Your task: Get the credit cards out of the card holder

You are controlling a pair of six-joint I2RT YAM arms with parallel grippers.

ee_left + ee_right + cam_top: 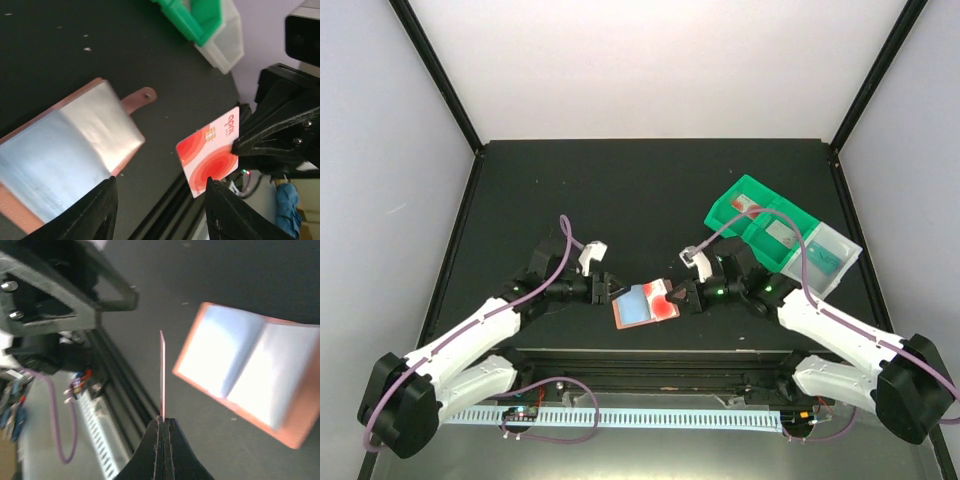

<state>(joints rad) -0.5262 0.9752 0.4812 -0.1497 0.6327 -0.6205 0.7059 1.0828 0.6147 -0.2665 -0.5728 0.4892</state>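
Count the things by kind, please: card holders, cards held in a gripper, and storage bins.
card holder: 1
red-and-white card, pinched in the right gripper: 1
bins: 2, the green bin and the clear bin
Total: 4

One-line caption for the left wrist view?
Right hand pinches a red-and-white card by its edge, apart from the open pink card holder; left hand open.
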